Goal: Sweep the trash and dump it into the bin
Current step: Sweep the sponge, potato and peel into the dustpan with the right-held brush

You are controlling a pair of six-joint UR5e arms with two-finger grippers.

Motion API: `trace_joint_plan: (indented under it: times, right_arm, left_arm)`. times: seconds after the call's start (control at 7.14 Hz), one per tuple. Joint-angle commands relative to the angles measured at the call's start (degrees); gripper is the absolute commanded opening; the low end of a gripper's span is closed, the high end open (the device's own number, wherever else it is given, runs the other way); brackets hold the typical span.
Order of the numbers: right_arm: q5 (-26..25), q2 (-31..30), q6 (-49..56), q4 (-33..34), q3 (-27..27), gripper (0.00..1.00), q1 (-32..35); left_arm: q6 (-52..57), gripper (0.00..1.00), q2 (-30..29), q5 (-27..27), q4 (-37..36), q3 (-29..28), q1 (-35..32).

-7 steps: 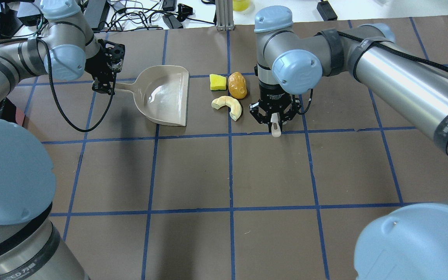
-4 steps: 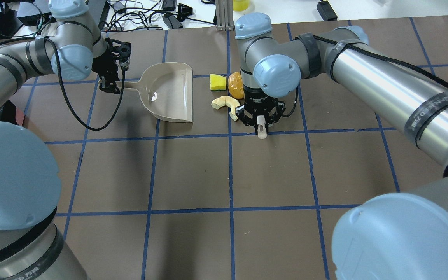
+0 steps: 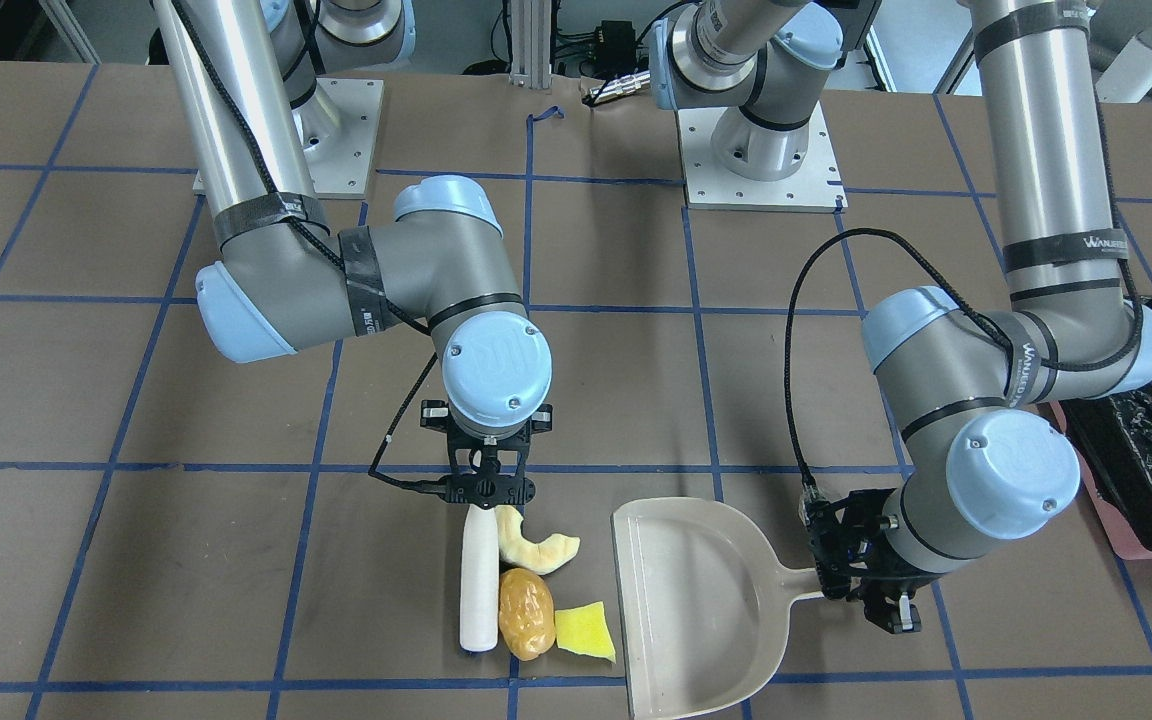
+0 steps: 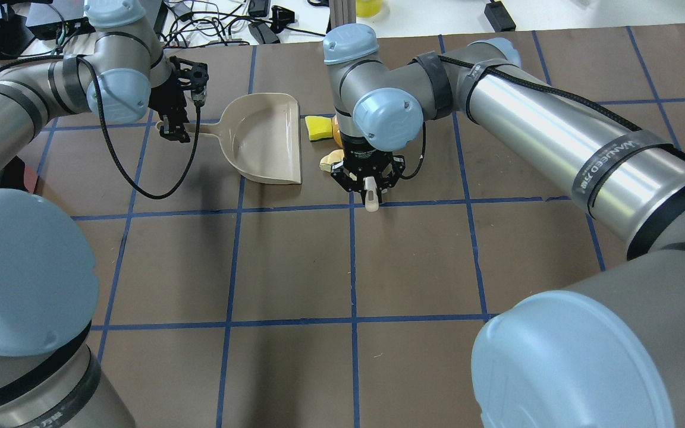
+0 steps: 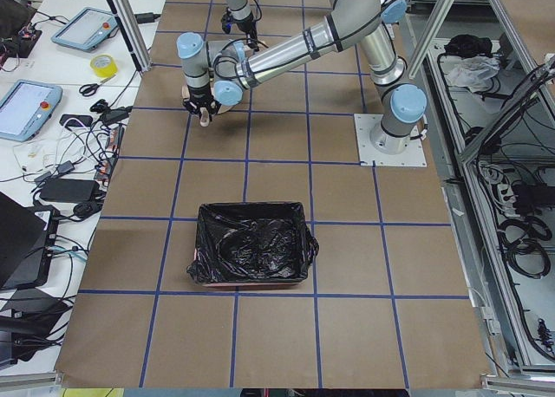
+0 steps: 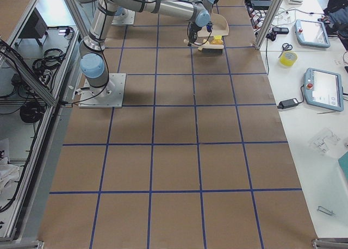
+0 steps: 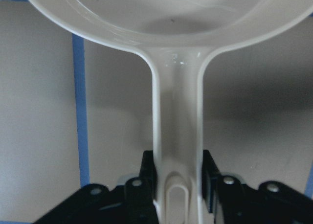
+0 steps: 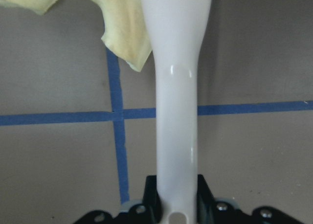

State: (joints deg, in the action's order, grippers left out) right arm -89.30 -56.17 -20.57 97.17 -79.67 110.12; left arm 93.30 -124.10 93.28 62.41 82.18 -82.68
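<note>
My left gripper (image 4: 176, 128) is shut on the handle (image 7: 177, 126) of the beige dustpan (image 4: 265, 139), whose open edge faces the trash. My right gripper (image 4: 367, 181) is shut on a white sweeper bar (image 3: 479, 580) that lies against the trash on the side away from the pan. The pale melon-rind slice (image 3: 536, 545), the orange-brown potato lump (image 3: 526, 612) and the yellow wedge (image 3: 584, 630) sit between bar and dustpan (image 3: 696, 600). The wedge almost touches the pan's edge. The pink bin with its black bag (image 5: 251, 245) stands far off on my left side.
The table is brown with a blue tape grid. Cables and devices (image 4: 223, 24) and an aluminium post (image 4: 342, 18) lie beyond the far edge. The bin's corner (image 3: 1151, 440) shows behind my left arm's elbow.
My right gripper has moved left with the sweeper bar, pushing the three pieces toward the dustpan. My left gripper has slid the dustpan right toward them.
</note>
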Motion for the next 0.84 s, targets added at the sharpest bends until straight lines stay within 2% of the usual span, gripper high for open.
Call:
trace_joint_plan:
  times: [0.0, 0.7]
  right_arm:
    - [1.6, 1.3, -2.5, 0.6, 1.9, 0.09, 2.5]
    - [6.5, 7.4, -9.2, 2.4, 9.5, 0.09, 8.4]
  left_arm:
    - [-0.1, 0.22, 0.0, 0.0, 0.0, 0.0, 0.0]
    - [-0.1, 0.22, 0.0, -0.2, 0.0, 0.0, 0.0]
